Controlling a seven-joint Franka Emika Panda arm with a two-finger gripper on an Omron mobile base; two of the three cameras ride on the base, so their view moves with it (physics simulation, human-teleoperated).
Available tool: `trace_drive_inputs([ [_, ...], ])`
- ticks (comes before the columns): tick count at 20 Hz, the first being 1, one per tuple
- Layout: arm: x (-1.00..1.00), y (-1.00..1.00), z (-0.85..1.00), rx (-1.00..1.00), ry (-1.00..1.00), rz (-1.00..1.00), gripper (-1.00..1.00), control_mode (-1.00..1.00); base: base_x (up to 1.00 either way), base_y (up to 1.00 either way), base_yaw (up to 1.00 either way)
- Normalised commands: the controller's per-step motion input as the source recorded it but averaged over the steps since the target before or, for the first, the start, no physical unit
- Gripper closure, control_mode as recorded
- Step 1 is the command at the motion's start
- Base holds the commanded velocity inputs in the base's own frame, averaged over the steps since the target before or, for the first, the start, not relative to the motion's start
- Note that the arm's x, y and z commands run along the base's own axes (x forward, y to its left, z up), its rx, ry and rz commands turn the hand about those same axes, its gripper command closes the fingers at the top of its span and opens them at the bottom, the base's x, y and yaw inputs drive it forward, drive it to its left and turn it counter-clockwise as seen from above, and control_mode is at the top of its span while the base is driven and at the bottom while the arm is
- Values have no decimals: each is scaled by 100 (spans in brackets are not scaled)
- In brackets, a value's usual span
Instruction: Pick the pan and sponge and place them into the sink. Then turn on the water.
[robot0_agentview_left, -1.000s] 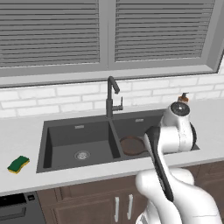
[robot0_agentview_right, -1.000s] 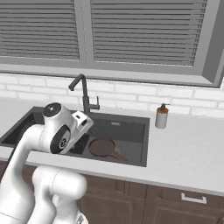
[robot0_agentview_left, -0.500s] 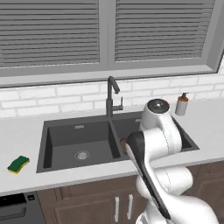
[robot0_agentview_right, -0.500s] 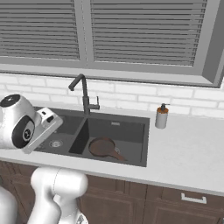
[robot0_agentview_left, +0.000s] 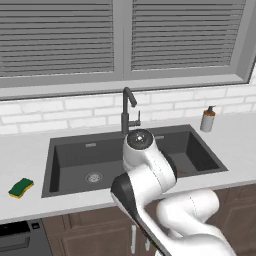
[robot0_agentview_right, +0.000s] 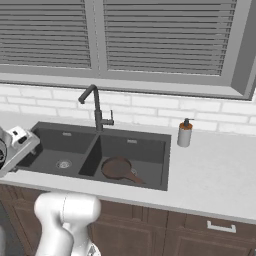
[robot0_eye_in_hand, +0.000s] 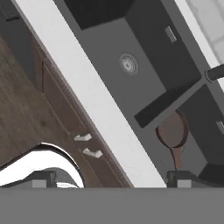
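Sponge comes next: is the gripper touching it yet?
Apart. Left base view: the sponge lies alone on the counter, left of the sink.

Sink (robot0_agentview_right: 75, 145): matt dark grey, smooth, stone-like; round metal drain (robot0_agentview_left: 93, 177).
Pan (robot0_agentview_right: 117, 168): dark brown, dull sheen.
Sponge (robot0_agentview_left: 20, 187): green top, yellow underlayer, soft-looking.
Faucet (robot0_agentview_right: 95, 110): dark grey, satin metal.
Counter (robot0_agentview_right: 220, 175): pale, smooth, matt.
Cabinets (robot0_agentview_right: 190, 235): dark brown wood grain; metal handles (robot0_eye_in_hand: 87, 145).
Wall (robot0_agentview_left: 60, 107): white brick, matt.

I see the pan (robot0_agentview_right: 118, 167) lying in the sink's (robot0_agentview_right: 150, 182) right basin. The sponge (robot0_agentview_left: 20, 187) sits on the counter (robot0_agentview_left: 20, 155) left of the sink (well apart from the pan), and the faucet (robot0_agentview_right: 94, 107) stands behind the divider.
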Motion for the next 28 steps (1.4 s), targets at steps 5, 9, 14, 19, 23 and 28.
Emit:
trace_drive_inputs([
  [5,26,83,-2,13,18,9,-100,-100,0,0,0],
  [9,49,77,0,14,29,24,-100,-100,0,0,0],
  [14,60,71,-1,1,10,31,-100,-100,0,0,0],
  [19,53,55,-12,-13,3,47,-100,-100,0,0,0],
  [23,35,50,-18,-11,2,55,-100,-100,0,0,0],
  [28,13,58,-25,-1,0,59,-100,-100,0,0,0],
])
